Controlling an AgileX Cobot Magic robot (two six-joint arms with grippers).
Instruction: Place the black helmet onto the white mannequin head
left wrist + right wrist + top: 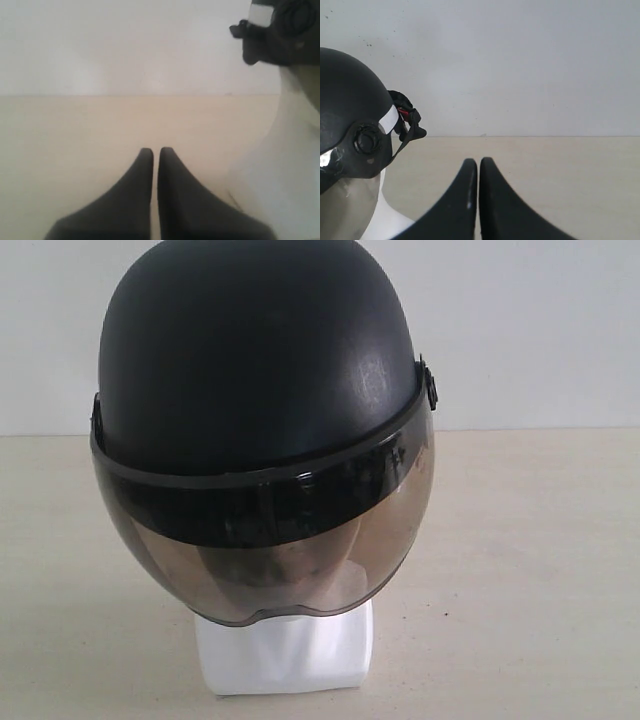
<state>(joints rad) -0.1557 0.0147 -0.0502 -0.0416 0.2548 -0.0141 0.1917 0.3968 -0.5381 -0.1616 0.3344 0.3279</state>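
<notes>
Exterior: the black helmet (255, 360) is seated on the white head (285, 650), visor (300, 550) lowered, mid-worktop (520, 570). Left wrist: left gripper (156, 150) jaws are pressed together, nothing held. Right wrist: right gripper (478, 161) jaws likewise closed, empty.

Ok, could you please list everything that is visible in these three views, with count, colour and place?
black helmet: one, matte black, sitting on the mannequin head
visor: one, smoke-tinted, down over the face
strap: one, black, at the helmet's side
white mannequin head: one, glossy white, under the helmet, neck base on the table
table: one, pale beige, under the head
wall: one, white, behind the table
left gripper: one, black, shut, empty, apart from the head
right gripper: one, black, shut, empty, apart from the helmet
</notes>
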